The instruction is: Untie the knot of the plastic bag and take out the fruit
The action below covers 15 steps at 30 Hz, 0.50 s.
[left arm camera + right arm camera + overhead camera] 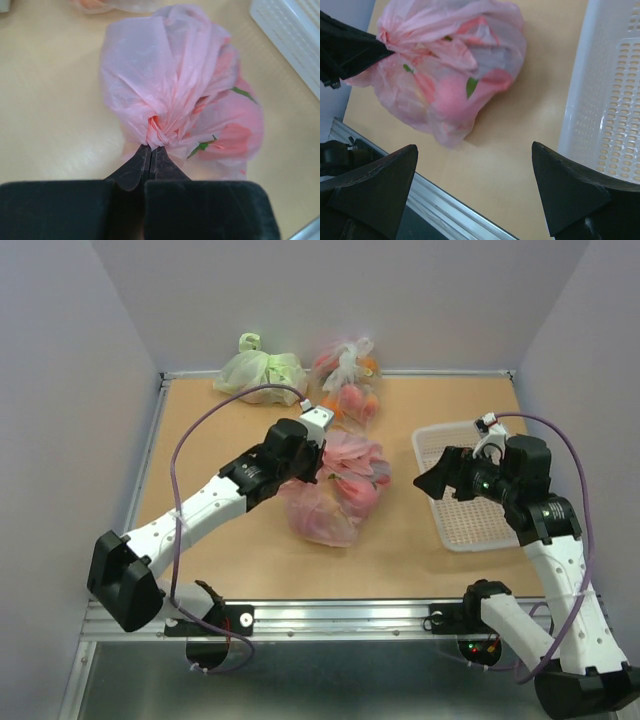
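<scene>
The pink plastic bag point(340, 485) lies mid-table, and red round fruit point(447, 97) with green stems shows through its film. Its handles gather into the knot point(159, 131), a twisted pink bunch on the side facing my left arm. My left gripper point(150, 148) is shut with its tips pinched on the base of that knot; in the right wrist view the same dark fingers point(370, 46) meet the knot point(385, 35). To the bag's right, my right gripper point(425, 483) hovers open and empty. In its own view the right gripper point(474, 146) is over bare table.
A white perforated basket point(465, 490) sits at the right, under my right arm. A pale green bag point(260, 368) and a clear bag of orange-red fruit point(350, 385) rest by the back wall. The metal front rail point(445, 210) edges the table.
</scene>
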{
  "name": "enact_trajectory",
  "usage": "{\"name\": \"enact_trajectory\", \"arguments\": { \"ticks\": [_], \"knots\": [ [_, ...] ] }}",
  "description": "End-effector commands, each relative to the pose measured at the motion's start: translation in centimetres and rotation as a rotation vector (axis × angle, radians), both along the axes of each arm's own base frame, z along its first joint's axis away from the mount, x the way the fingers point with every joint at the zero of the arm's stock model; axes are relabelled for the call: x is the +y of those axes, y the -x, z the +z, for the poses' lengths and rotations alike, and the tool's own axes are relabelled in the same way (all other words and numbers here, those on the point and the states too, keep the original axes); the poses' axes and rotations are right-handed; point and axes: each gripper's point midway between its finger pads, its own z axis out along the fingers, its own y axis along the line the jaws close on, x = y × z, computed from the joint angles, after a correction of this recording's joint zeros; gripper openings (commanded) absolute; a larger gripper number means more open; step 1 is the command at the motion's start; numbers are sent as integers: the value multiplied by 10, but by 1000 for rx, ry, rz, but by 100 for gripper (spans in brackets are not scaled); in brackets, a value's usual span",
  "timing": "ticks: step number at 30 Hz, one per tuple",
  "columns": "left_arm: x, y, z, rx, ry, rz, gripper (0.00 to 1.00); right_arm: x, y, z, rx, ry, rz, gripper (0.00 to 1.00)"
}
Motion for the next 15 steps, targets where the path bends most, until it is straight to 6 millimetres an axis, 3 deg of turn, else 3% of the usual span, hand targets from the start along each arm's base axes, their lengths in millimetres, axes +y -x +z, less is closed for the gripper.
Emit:
{"name": "enact_trajectory", "arguments": {
  "ticks": [1, 5, 8, 11, 13, 14, 15],
  "knots": [
    [-9, 30, 29, -118, 25, -133, 0, 16, -6, 42, -142, -30, 113, 100],
    [15, 43, -9, -99, -42, -95, 0, 25, -12, 34, -137, -53, 164, 100],
    [36, 31, -17, -168, -117, -5, 5, 31, -17, 22, -111, -68, 191, 100],
    [35, 19, -8, -228, -113, 21, 20, 38, -25, 11, -99, -44, 194, 100],
    [32, 16, 1, -236, -91, 33, 31, 54, -27, 8, -96, -18, 234, 100],
    [29, 13, 15, -245, -44, 54, 38, 61, -29, 8, -100, -5, 244, 100],
    [28, 13, 23, -247, -20, 71, 54, 74, -28, 11, -120, 25, 259, 100]
  ]
}}
